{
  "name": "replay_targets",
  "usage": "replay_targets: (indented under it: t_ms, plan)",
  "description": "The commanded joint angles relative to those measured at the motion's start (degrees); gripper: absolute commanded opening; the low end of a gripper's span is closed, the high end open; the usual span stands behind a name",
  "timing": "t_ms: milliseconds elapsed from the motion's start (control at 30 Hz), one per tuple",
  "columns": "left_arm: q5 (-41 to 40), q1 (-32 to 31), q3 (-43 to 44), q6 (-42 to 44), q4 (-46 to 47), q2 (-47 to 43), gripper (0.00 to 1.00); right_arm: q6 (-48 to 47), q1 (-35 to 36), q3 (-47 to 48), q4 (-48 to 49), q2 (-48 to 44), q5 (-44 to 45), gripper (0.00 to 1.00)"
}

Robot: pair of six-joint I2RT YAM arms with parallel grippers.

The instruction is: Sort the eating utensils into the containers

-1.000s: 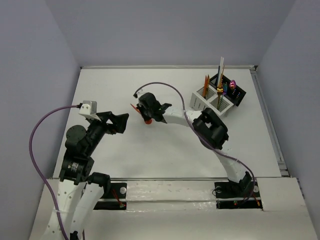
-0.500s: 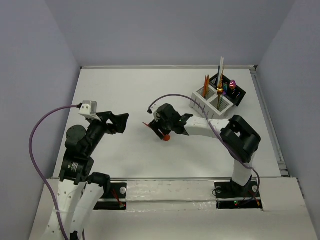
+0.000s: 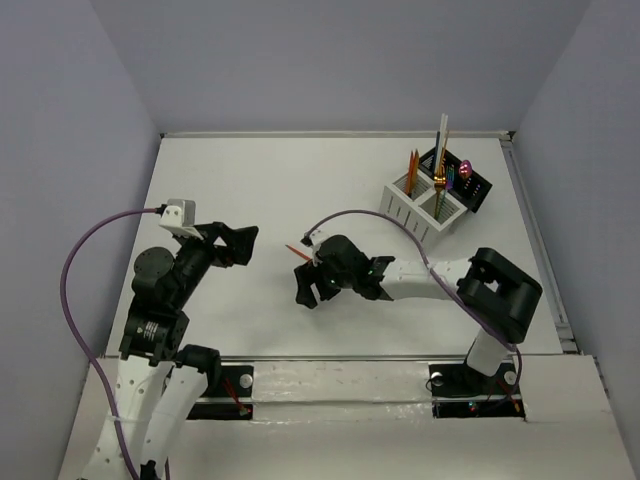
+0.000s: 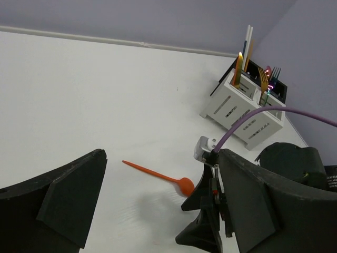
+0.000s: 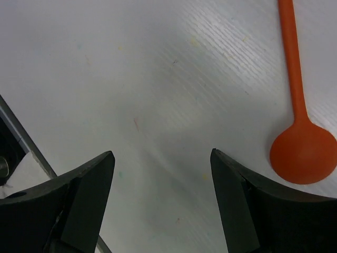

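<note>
Right gripper (image 5: pixel 160 174) hung over the surface (image 5: pixel 158 63), jaws released, nothing between them. I noted the orange spoon (image 5: pixel 303 154) lying flat on the surface, just outside one finger and not touching it. Left gripper (image 3: pixel 243 243) jaws were likewise parted and empty. The white caddy (image 3: pixel 420 203) and its joined black box (image 3: pixel 465 182) stood at the far right, with several utensils (image 3: pixel 440 180) upright inside.

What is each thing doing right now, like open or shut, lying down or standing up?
Orange spoon: lying flat on the table, not held.
Right gripper: jaws open, empty, close to the spoon's bowl.
Left gripper: jaws open, empty.
White caddy: upright, cutlery standing in it.
Black box: upright, cutlery standing in it.
</note>
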Motion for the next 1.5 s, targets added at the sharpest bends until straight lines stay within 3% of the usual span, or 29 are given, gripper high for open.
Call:
replay_targets:
  t_ms: [0,233,633,900,1267,1333,1467]
  plan:
    - [1.4,0.3,1.1,0.6,3.6,0.4,0.99,9.2,0.4,-0.3,6.0,2.6,1.1,0.8]
    - [1.2,0.3,1.1,0.6,3.5,0.4,0.99,13.6,-0.1,1.2,0.0,4.4,18.4,0.86]
    - [1.2,0.3,1.1,0.6,3.4,0.2,0.99,11.7,-10.8,8.4,2.2,13.0,17.4,0.92]
    - [1.1,0.3,1.1,0.7,3.3,-0.1,0.99,7.6,-13.4,24.6,-9.7,21.0,25.6,0.9]
    - [1.1,0.3,1.2,0.7,3.3,-0.3,0.99,3.0,-13.4,39.8,-23.7,32.2,32.7,0.52]
    - [0.9,0.3,1.2,0.7,3.1,-0.4,0.99,2.5,-13.4,40.4,-24.3,33.0,32.8,0.38]
    - [0.9,0.3,1.2,0.7,3.1,-0.5,0.99,-0.8,-13.4,37.2,-20.7,31.3,29.1,0.28]
